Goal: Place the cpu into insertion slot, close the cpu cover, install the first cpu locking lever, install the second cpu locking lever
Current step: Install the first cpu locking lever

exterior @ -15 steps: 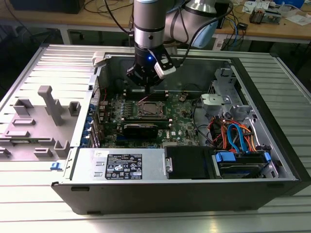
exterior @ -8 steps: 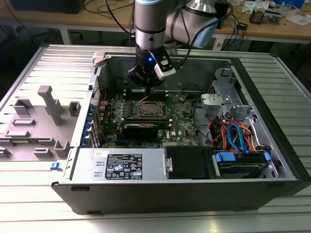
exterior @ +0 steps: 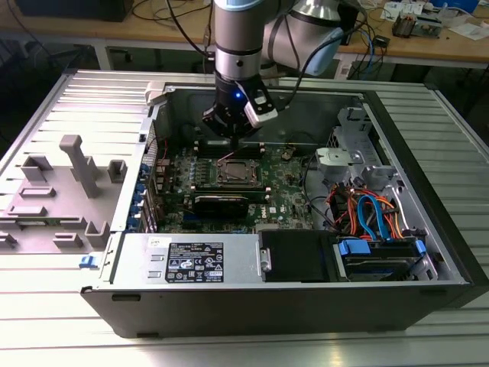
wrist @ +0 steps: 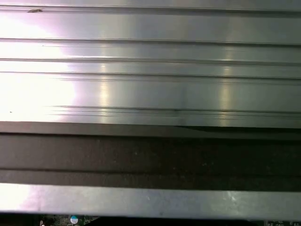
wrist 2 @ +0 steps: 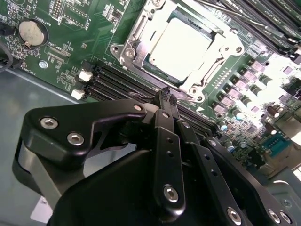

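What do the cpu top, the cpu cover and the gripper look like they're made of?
The cpu top looks like matte silvery metal, glaring pale under the light. The cpu cover seems bare stamped steel, shiny with bright edges. The gripper looks like black anodised metal or hard plastic, satin, joined with steel screws.

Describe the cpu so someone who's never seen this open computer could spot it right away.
Look inside the open computer case at the green motherboard. Near its middle, just below the pincer, sits a square metal frame, the cpu cover. The cpu is the flat silvery-grey square framed inside it, unlike the long black slots beside it.
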### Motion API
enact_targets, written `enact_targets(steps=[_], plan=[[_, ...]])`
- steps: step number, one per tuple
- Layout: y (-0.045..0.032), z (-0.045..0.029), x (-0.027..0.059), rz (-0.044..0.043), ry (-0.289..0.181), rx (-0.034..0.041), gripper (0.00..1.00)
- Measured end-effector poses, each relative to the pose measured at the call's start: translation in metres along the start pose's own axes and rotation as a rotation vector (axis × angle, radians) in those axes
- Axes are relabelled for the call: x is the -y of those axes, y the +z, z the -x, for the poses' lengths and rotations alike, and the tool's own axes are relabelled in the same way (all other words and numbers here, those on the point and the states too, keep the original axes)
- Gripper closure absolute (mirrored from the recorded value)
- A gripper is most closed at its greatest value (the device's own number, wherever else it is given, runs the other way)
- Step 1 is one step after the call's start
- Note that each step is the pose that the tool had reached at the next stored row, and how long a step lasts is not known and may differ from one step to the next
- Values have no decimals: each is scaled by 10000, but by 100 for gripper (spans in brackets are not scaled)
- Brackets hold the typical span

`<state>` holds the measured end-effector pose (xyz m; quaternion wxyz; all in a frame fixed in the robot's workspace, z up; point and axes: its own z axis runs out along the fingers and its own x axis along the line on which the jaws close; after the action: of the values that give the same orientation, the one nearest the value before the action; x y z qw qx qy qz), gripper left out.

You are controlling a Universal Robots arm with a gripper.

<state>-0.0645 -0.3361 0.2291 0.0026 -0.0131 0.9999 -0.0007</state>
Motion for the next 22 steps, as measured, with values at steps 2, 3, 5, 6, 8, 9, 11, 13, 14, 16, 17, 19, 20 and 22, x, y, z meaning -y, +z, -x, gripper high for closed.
enact_targets(steps=[2,3,5,6,8,9,11,13,14,16,17,19,20,22], plan=[[9,23,0,-4,0,-2,89],[13,36,0,-6,-1,-1,89],[26,67,1,-12,0,-1,89],[32,78,1,-16,0,0,89],[52,103,1,-24,0,-1,89],[61,109,1,-26,0,-2,89],[81,117,0,-27,0,-1,89],[102,127,0,-27,-1,-2,89],[119,138,-1,-27,0,-4,89],[138,153,-1,-29,1,-6,89],[148,162,0,-30,1,-8,89],[159,170,0,-30,1,-10,89],[166,174,0,-30,1,-11,89],[177,181,0,-31,3,-13,89]])
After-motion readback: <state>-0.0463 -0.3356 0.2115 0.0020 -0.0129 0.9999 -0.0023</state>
